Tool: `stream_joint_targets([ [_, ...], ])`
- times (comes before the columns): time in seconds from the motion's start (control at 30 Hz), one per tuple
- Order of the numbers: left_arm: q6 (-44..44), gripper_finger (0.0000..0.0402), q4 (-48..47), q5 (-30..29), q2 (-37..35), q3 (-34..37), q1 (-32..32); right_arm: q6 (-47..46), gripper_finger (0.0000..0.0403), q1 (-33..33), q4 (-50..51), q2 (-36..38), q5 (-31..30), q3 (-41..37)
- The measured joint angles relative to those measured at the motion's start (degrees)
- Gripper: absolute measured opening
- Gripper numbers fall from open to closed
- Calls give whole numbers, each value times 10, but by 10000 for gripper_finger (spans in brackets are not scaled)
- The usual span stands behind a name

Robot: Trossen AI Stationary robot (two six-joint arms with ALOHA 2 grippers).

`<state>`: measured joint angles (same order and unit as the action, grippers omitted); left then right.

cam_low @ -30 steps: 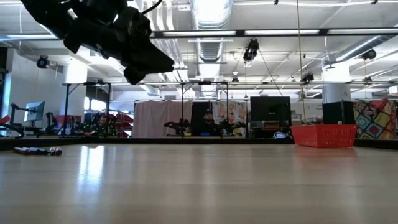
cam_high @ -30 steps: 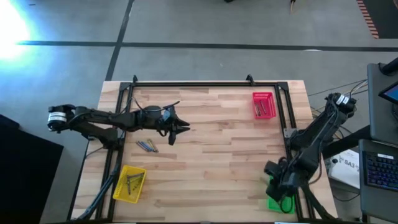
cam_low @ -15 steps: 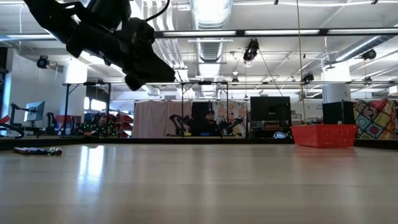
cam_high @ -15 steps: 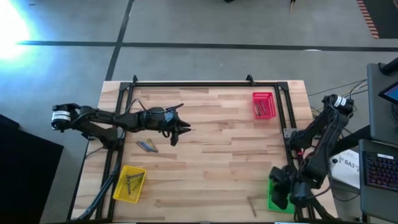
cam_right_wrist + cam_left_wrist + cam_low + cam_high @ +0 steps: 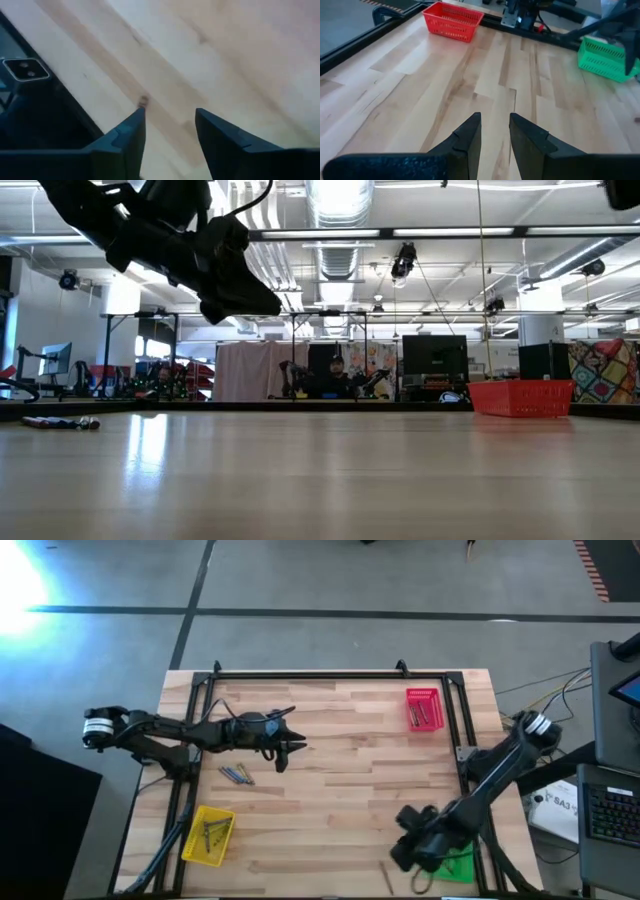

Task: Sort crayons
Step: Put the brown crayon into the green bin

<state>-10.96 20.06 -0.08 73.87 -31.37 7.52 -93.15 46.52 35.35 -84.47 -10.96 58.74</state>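
The right gripper (image 5: 397, 852), jaws parted and empty, is nearing the thin brown crayon (image 5: 386, 877) at the light wooden desk's (image 5: 340, 780) five o'clock; it should straddle it squarely. The left gripper (image 5: 299, 748), jaws narrow and empty, is waiting at ten o'clock.

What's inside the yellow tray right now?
The yellow tray holds a small pile of crayons, dull grey and olive sticks lying crosswise. The pile overlaps, so the count and anything beneath it can't be told. Nothing else shows inside.
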Motion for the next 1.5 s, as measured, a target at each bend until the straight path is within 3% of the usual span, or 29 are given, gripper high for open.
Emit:
stream_joint_targets([
  [0.3,46,84,-26,1,0,0,-4,8,171,-35,15,-212,108,206],
  [0.5,76,84,-21,4,0,-12,-4,-39,171,-39,109,-322,109,318],
  [0.67,88,84,-21,12,0,-17,-5,-56,171,-39,126,-390,130,377],
  [0.8,94,84,-21,12,0,-13,-5,-65,147,-41,194,-433,151,434],
  [1.03,128,84,-6,6,0,-10,-2,-32,22,-39,352,-454,149,504],
  [1.3,151,84,2,6,0,-32,-2,-68,11,-30,551,-424,67,588],
  [1.5,165,84,0,6,0,-35,-2,-159,10,2,546,-347,2,556],
])
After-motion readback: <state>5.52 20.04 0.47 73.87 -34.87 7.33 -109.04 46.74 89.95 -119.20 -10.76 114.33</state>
